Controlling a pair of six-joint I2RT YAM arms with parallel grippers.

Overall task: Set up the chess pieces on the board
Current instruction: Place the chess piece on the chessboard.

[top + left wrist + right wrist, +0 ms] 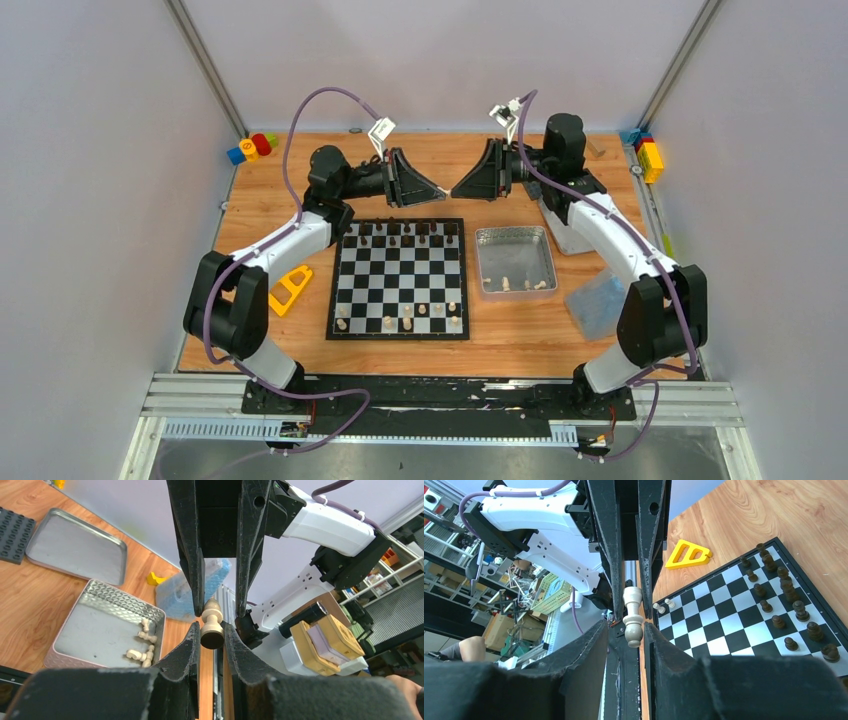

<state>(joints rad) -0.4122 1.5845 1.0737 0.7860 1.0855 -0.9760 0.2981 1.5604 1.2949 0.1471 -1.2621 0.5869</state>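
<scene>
Handover is judged to be the step in hand: a cream chess piece (212, 622) is held in the air above the far edge of the board (398, 280). It is clamped between the fingers of the left gripper (211, 632), while the jaws of the right gripper (626, 630) stand apart around its other end, with a gap seen on one side. For a clean pass, the right gripper should be seated fully on the piece before the left gripper's hold is released. The piece should also be kept in line with both, so that it is neither tilted nor dropped onto the dark pieces (800, 611) ranged along the board's far rows. Right of the board, a silver tin (125, 599) is set on the counter (500, 350); a few cream pieces (144, 639) are seen lying in it, toward its near side
</scene>
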